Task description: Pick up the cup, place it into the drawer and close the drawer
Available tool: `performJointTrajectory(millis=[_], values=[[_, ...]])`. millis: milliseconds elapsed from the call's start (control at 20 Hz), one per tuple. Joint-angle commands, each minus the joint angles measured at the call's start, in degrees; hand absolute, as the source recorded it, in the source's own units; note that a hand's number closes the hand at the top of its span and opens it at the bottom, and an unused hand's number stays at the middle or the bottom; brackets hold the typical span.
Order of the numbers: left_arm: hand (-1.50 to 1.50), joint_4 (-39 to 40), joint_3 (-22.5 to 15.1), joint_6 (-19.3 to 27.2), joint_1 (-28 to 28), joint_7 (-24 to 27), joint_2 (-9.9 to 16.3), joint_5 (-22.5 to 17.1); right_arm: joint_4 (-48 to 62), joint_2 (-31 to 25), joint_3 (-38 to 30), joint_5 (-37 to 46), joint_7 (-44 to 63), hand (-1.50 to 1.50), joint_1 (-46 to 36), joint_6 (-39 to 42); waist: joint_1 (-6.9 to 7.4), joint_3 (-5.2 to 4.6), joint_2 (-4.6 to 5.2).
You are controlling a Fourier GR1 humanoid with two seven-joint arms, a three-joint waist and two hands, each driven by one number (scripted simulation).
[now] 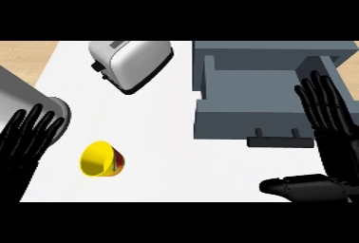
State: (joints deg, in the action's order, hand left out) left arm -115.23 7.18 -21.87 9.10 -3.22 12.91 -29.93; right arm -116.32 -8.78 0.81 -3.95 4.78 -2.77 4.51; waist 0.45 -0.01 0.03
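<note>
Cup (103,159) sits lower left of the frame, on the white counter (182,156), standing upright with the yellow mouth facing up and a red-patterned outer wall showing on its right. Nothing touches it. Left hand (26,138) is at the left edge, just left of the cup but apart from it, fingers straight and spread, pointing up the frame, holding nothing. Right hand (329,142) is at the right edge, also flat and unclenched: fingers straight and fanned upward, thumb (294,186) sticking out to the left near the lower right corner, nothing in it. Its fingertips overlap the right wall of the drawer in the picture; cannot tell if they touch it. Drawer (259,90) is mid to upper right, grey, pulled out and open, inside visible with nothing in it that I can see. Dark handle (279,139) on the drawer's front face, pointing down the frame, just left of the right hand's palm. Cup and drawer are well apart, bare counter between them. Behind the left hand, at the left edge, a rounded metallic appliance (28,102) partly cut off by the frame. Farther back, upper left of centre, a silver toaster (131,60) lying at an angle, dark knobs on its left end. Wood-coloured floor strip (24,54) visible upper left beyond the counter edge.
</note>
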Motion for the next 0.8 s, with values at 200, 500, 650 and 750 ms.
performJointTrajectory(millis=[200, 500, 650, 750], values=[[-1.5, 14.27, 2.69, -3.96, -4.81, 3.25, 0.43, 4.54, 3.48, 0.32, -1.25, -0.25, -0.54, -1.5, -2.32, 1.63, -0.53, 0.01, -0.02], [-1.5, 25.92, 4.29, -7.88, -5.17, 9.67, 1.15, 9.33, 9.45, -0.93, -3.82, -0.77, 0.23, -1.5, -10.58, 2.22, -0.31, 0.0, 0.02], [-1.5, 31.27, 3.79, -6.88, -6.58, 14.52, -0.81, 14.32, 8.98, -1.45, -5.17, -2.38, 0.15, -1.5, -9.5, 3.61, -0.44, 0.0, 0.0], [-1.5, 34.79, 5.95, -8.94, -5.81, 16.38, 1.79, 14.71, 9.21, -0.32, -3.53, 0.32, -2.93, -1.5, -8.48, 3.02, -0.39, 0.0, 0.0]])
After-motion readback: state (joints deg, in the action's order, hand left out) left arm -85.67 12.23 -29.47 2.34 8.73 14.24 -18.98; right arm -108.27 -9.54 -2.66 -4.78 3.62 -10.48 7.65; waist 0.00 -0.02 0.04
